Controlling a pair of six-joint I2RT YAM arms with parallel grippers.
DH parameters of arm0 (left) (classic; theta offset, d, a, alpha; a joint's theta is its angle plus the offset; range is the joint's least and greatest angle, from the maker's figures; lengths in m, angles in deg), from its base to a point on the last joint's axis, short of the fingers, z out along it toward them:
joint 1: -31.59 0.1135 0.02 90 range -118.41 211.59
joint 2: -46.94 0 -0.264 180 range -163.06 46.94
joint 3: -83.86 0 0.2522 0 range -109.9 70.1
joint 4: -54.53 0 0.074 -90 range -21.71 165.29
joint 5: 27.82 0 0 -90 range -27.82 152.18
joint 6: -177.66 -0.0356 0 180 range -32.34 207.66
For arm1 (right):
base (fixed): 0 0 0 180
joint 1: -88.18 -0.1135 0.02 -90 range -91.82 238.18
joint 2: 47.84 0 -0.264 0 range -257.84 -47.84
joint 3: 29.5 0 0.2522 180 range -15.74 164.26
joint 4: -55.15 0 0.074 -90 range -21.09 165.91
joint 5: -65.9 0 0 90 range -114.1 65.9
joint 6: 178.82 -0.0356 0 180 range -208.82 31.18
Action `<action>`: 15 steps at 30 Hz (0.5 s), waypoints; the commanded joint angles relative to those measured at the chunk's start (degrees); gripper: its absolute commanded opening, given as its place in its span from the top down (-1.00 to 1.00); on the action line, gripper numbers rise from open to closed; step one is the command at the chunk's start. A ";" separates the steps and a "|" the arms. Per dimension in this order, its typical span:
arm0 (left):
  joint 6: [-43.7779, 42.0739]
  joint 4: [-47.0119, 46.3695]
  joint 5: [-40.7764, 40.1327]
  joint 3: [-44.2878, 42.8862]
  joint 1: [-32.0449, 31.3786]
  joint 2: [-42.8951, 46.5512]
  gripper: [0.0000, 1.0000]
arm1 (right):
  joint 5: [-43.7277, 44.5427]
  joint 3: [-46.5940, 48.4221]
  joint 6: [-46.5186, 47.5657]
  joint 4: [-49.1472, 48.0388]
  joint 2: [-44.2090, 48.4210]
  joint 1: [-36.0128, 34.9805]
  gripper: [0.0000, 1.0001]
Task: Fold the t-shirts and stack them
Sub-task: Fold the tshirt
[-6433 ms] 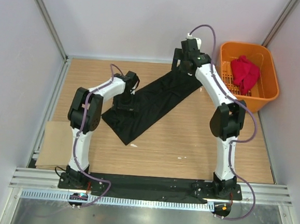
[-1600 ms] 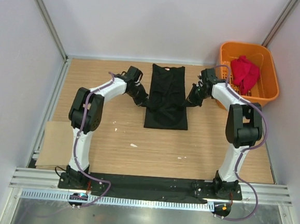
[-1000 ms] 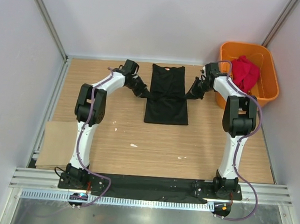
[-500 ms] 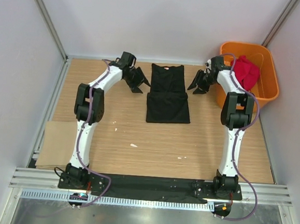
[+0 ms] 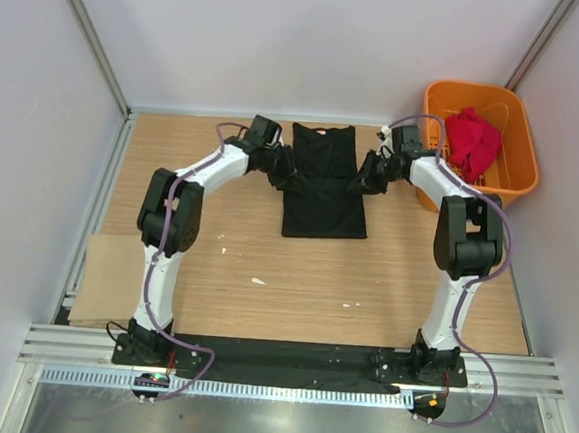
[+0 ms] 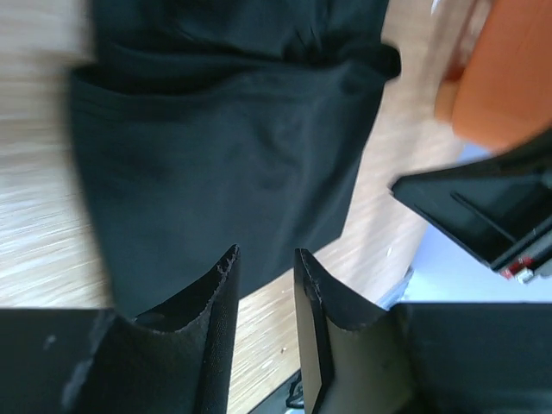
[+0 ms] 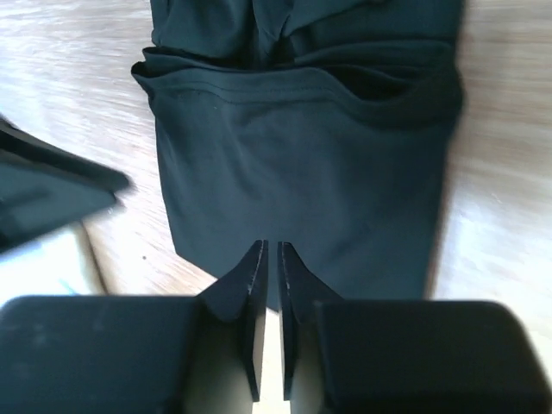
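**Wood desk, black shirt folded between two pincers**

Pale wood desk (image 5: pixel 295 277) fills the middle of the overhead view, with white walls around it. The black t-shirt (image 5: pixel 322 184) lies flat in the upper centre, folded into a narrow rectangle, and its lower part shows a doubled layer. The left pincer (image 5: pixel 293 177) sits at the shirt's left edge. Its wrist view shows the fingers slightly parted with nothing between them, so it is released. The right pincer (image 5: pixel 360 179) sits at the shirt's right edge with its fingers almost touching, clenched on nothing. The red t-shirt (image 5: pixel 473 139) lies crumpled inside the orange basket (image 5: pixel 527 160) at the upper right. A cardboard sheet (image 5: pixel 109 281) lies at the lower left, by the desk's left edge.
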 commanded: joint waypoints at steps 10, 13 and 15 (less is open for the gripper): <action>2.13 -9.10 4.75 -2.67 -0.53 -9.89 0.41 | -5.50 7.83 -4.56 -10.81 -14.52 2.74 0.66; -2.08 -4.36 4.57 -4.34 -0.35 -10.42 0.39 | 1.09 14.96 4.05 1.42 -15.23 2.92 0.55; -4.45 -0.15 2.47 -4.69 -0.71 -7.97 0.20 | 4.86 15.42 6.00 4.42 -11.13 2.92 0.43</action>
